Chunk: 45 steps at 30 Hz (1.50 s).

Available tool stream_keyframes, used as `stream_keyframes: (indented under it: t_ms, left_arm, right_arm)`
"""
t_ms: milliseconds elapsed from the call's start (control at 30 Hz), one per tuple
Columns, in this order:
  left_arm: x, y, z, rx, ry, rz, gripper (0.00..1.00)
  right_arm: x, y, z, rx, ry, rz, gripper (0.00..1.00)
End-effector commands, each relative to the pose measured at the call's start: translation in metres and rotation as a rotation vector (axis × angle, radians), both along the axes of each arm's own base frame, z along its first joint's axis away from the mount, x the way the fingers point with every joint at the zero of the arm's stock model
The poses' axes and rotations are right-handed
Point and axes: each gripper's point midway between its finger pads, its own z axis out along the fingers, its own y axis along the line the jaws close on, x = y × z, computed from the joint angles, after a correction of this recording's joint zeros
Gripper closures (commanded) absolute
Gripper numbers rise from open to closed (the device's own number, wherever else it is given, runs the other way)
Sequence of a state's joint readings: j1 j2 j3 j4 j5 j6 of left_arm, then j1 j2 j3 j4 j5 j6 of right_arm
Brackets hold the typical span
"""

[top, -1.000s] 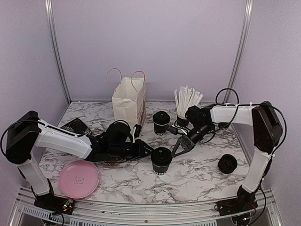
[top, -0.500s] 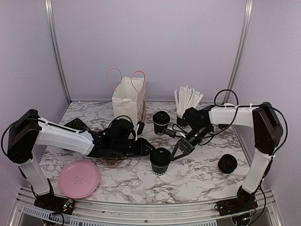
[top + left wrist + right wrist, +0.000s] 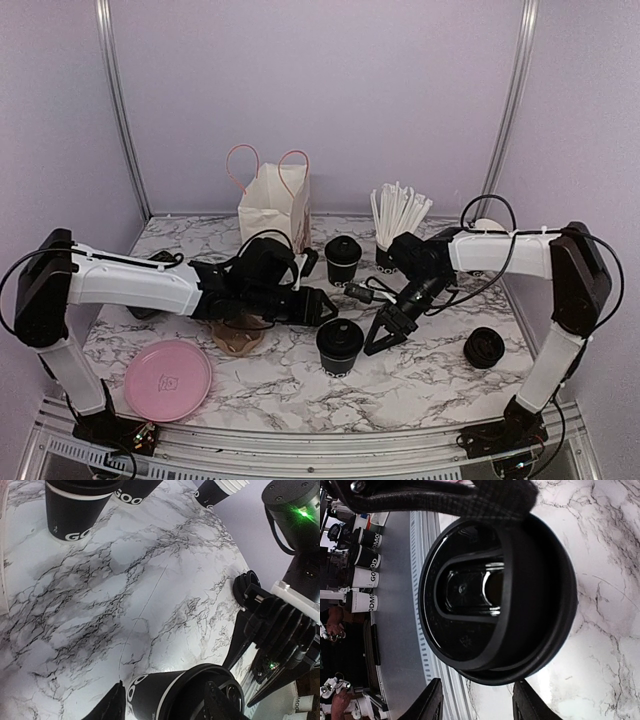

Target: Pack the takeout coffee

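Looking from above, you have the left gripper and the right gripper on either side of the takeout coffee. It stands upright on the marble table, close off both sets of tips. On your left wrist view, the jaws are spread and the cup's lettered wall sits right at the fingers; contact can't be told. On your right wrist view, the jaws are also spread with nothing pinched, and the lid looms just ahead of the fingertips.
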State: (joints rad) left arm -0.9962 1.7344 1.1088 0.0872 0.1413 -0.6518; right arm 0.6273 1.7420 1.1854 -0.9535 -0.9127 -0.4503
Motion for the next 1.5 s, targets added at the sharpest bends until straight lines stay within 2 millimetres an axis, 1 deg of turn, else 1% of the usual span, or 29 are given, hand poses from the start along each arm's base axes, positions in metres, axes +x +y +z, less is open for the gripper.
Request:
stream_keyframes:
  t_ms: [0,33,133,167,233,367,467,633,867,1067,1300,1400,1467]
  left_arm:
    - [0.001,0.023,0.03,0.003,-0.046,0.08,0.39]
    - [0.0,0.032,0.031,-0.003,-0.034,0.12,0.37]
    - [-0.012,0.056,0.027,-0.038,0.043,0.203,0.34]
    - [-0.016,0.062,0.024,-0.061,0.067,0.224,0.34]
    - [-0.026,0.064,0.02,-0.117,0.119,0.231,0.36]
    - [-0.042,0.055,0.014,-0.188,0.205,0.195,0.46]
    - [-0.049,0.042,0.012,-0.196,0.219,0.16,0.47]
    - [-0.051,0.031,0.007,-0.206,0.243,0.143,0.51]
    - [-0.051,0.023,-0.001,-0.201,0.257,0.123,0.54]
    - [-0.051,0.02,-0.007,-0.189,0.261,0.113,0.56]
    - [-0.054,0.021,-0.022,-0.16,0.286,0.107,0.59]
    - [-0.056,0.022,-0.032,-0.14,0.299,0.105,0.6]
    - [-0.059,0.024,-0.039,-0.125,0.31,0.105,0.62]
  right_arm:
    - [0.007,-0.005,0.005,-0.011,-0.073,0.004,0.54]
    - [0.011,-0.007,0.006,-0.015,-0.082,-0.008,0.54]
    - [0.026,-0.011,0.012,0.006,-0.078,-0.054,0.54]
    - [0.033,-0.013,0.014,0.018,-0.068,-0.077,0.54]
    - [0.043,-0.013,0.016,0.036,-0.053,-0.108,0.56]
    - [0.05,-0.008,0.015,0.059,-0.012,-0.119,0.6]
    - [0.053,-0.003,0.015,0.07,0.013,-0.119,0.6]
    - [0.05,0.002,0.009,0.064,0.046,-0.109,0.57]
    - [0.041,0.009,0.008,0.069,0.059,-0.078,0.56]
    - [0.039,0.011,0.007,0.069,0.069,-0.07,0.55]
    - [0.037,0.013,0.006,0.077,0.089,-0.066,0.55]
    - [0.034,0.014,0.002,0.069,0.094,-0.059,0.55]
    - [0.033,0.015,-0.005,0.047,0.096,-0.056,0.57]
